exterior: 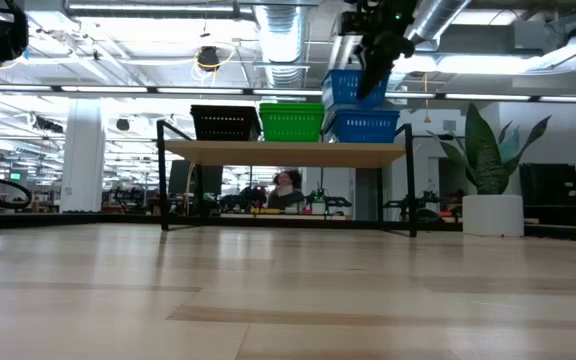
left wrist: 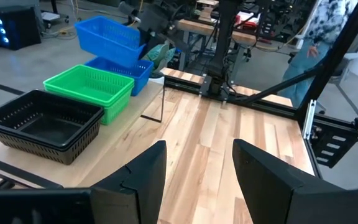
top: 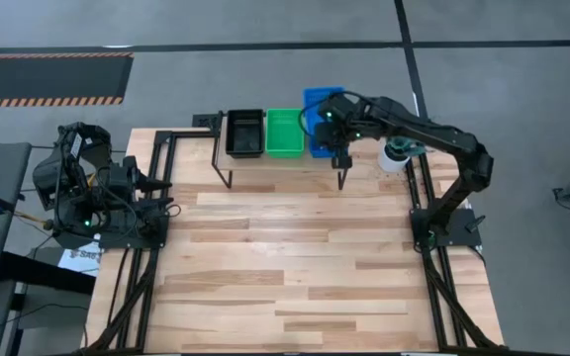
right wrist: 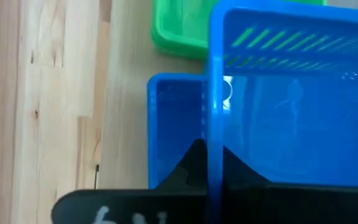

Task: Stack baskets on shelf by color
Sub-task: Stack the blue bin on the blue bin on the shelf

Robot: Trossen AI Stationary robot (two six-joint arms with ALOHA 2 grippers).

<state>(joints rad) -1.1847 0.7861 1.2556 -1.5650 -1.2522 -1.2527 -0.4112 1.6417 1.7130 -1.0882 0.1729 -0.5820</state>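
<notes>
Wide bare table (top: 295, 267) in front. Left gripper (left wrist: 194, 171) parked at left side, jaws part open, holding nothing. Farther back, on shelf (exterior: 288, 153): black basket (top: 245, 133), green basket (top: 285, 132), blue basket (exterior: 366, 126). Right gripper (top: 336, 127) clamped on rim of upper blue basket (left wrist: 109, 39), tilted above lower one.

Desk (top: 295, 267): pale wood planks, visible grain, smooth with a faint sheen. Shelf (exterior: 288, 153): light wood top, thin matt black metal legs. Baskets: perforated plastic, slightly glossy; black basket (left wrist: 42, 124), green basket (left wrist: 92, 87), raised blue basket (right wrist: 291, 93). Right end effector (top: 336, 131): dark, matt. Left end effector (left wrist: 197, 168) fingers: matt black
</notes>
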